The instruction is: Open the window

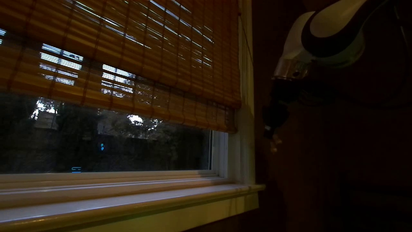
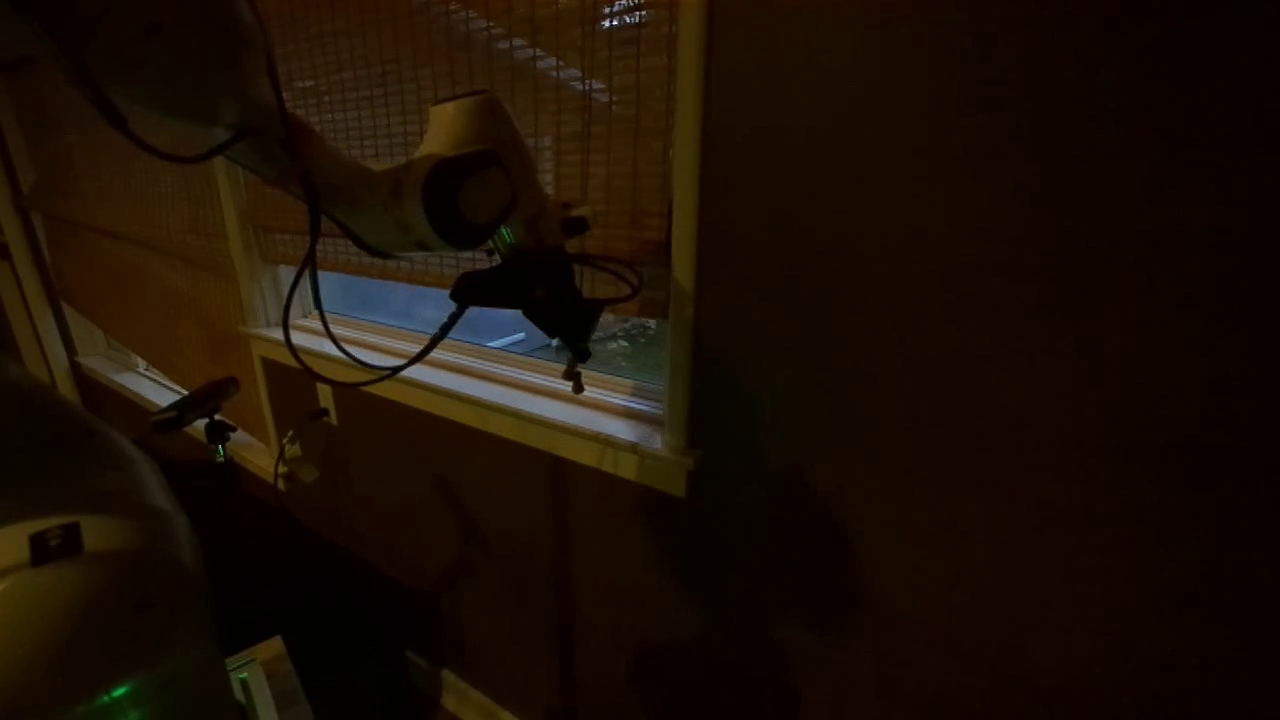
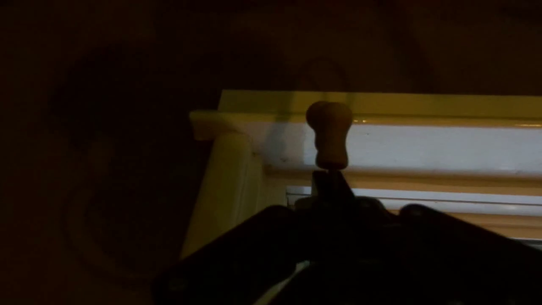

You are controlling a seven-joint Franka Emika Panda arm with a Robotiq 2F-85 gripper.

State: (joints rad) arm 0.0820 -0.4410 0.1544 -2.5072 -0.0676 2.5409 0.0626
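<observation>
Hanging slatted blind [image 1: 138, 61], pale-framed window [image 1: 145, 154]

Arm [image 1: 334, 21], upper R in an exterior view: off-white rounded shell [image 1: 294, 40], wide blk band [image 1: 330, 46], metallic collar [image 1: 291, 67] w/ dk hole [image 1: 296, 74]. Round grey joint cap [image 2: 485, 193], blk surround, ctr-L in an exterior view; grn strip [image 2: 503, 238] just beside; thin blk cables [image 2: 346, 384]. Lower L there: pale domed housing [image 2: 90, 610], dk rect. patch [image 2: 56, 543], grn glow [image 2: 118, 690]. Wrist view, bottom: gripper [image 3: 333, 178] all blk, round-ended links [image 3: 237, 245], narrow fingers [image 3: 342, 186].
</observation>
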